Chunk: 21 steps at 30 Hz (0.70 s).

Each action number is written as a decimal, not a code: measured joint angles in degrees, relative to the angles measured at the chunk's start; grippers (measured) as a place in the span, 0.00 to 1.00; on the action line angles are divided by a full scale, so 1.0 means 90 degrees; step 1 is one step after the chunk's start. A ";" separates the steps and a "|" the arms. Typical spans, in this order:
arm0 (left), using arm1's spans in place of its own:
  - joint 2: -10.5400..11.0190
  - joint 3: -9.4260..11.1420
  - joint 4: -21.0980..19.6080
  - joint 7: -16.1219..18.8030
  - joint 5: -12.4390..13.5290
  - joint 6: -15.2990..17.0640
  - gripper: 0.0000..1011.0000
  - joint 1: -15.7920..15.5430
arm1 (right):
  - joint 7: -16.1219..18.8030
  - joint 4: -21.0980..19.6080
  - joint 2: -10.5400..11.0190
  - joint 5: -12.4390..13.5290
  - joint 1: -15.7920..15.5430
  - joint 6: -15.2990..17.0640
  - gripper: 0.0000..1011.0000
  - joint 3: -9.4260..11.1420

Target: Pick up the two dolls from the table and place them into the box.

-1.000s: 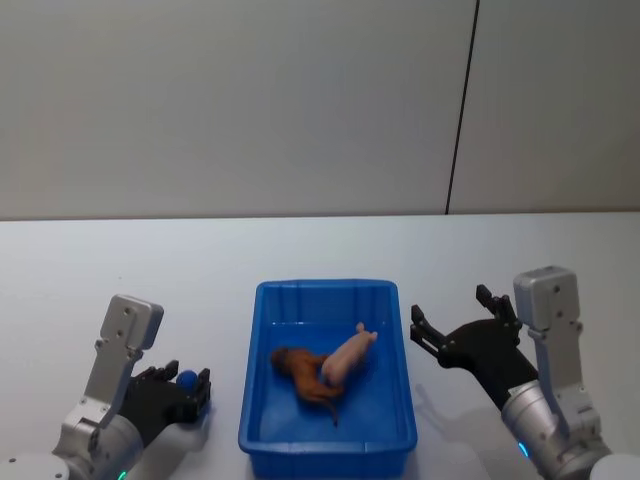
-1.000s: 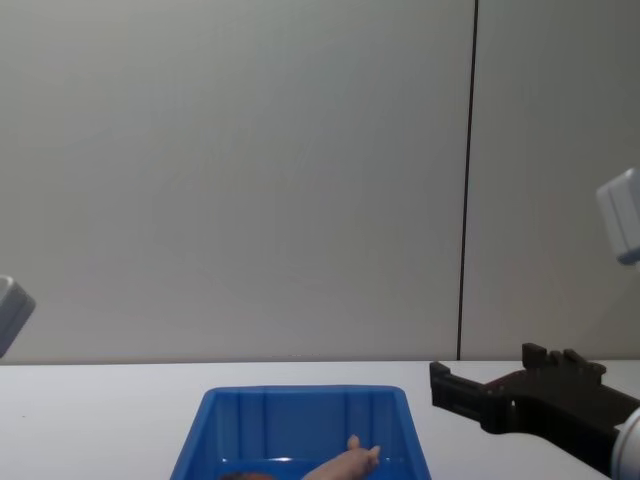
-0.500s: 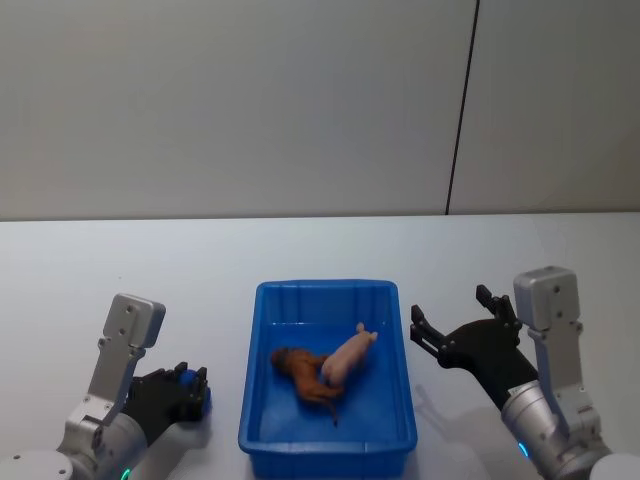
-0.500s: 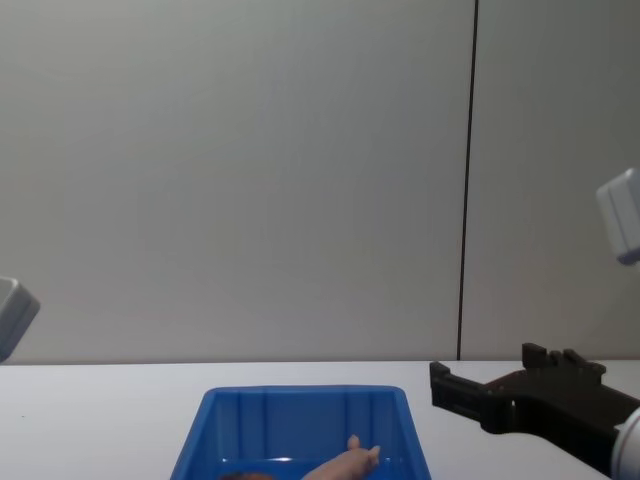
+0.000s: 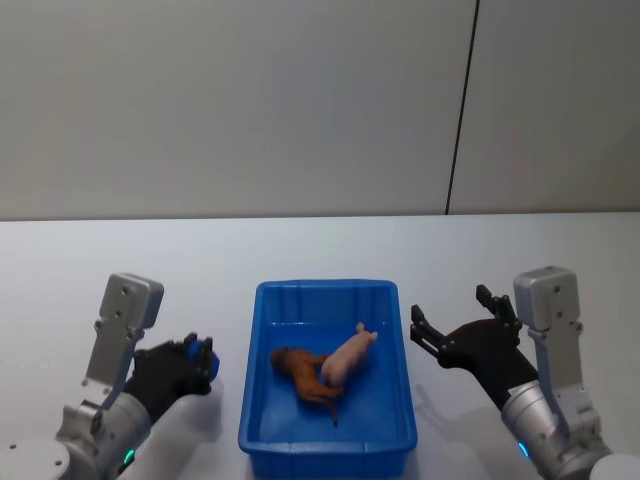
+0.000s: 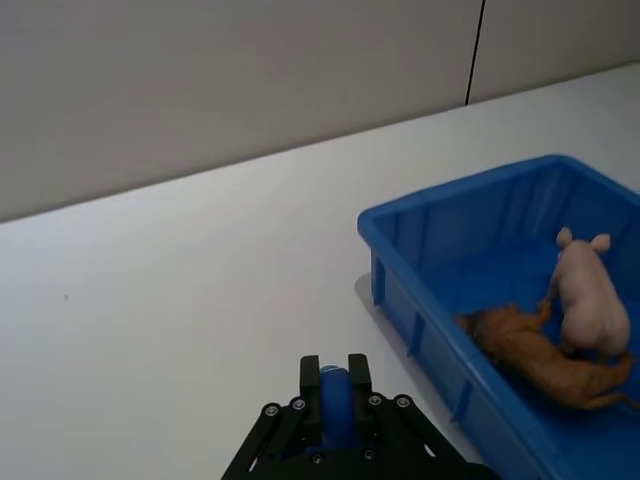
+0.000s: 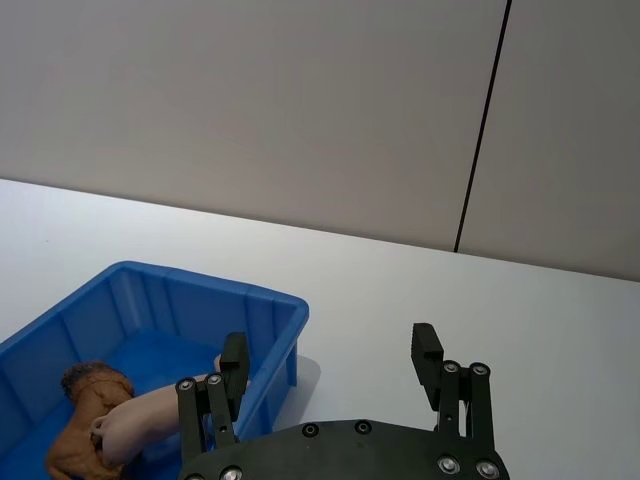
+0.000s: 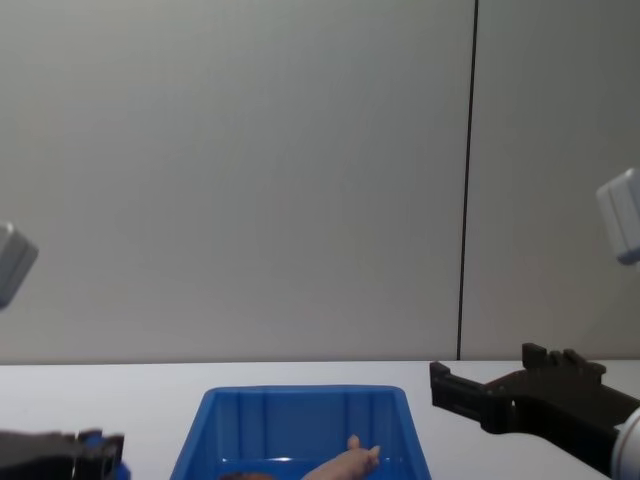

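Observation:
Both dolls lie inside the blue box (image 5: 328, 289) at the table's middle: the reddish-brown shaggy doll (image 5: 300, 371) and the pale pink pig (image 5: 349, 354), which leans on it. My left gripper (image 5: 197, 357) hovers left of the box, closed on a blue ball. To the right of the box, my right gripper (image 5: 450, 308) stands open and empty. In the left wrist view the fingers holding the ball point past the box (image 6: 400, 214), with the pig (image 6: 590, 305) and brown doll (image 6: 535, 352) inside. In the right wrist view the open gripper (image 7: 331, 348) faces the box (image 7: 200, 284).
The white table (image 5: 320, 250) runs back to a grey wall with a dark vertical seam (image 5: 460, 110). In the chest view the box's rim (image 8: 300, 393) is at bottom centre, the right gripper (image 8: 490, 366) to its right and the left gripper (image 8: 100, 450) low on the left.
My left gripper has lifted and moved forward beside the box, coming into the chest view at the lower left. The right arm and both dolls have stayed put.

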 joint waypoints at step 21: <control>-0.0060 -0.0059 -0.0431 -0.1071 0.0231 -0.0647 0.16 -0.0287 | 0.0000 0.0000 0.0000 0.0000 0.0000 0.0000 0.99 0.0000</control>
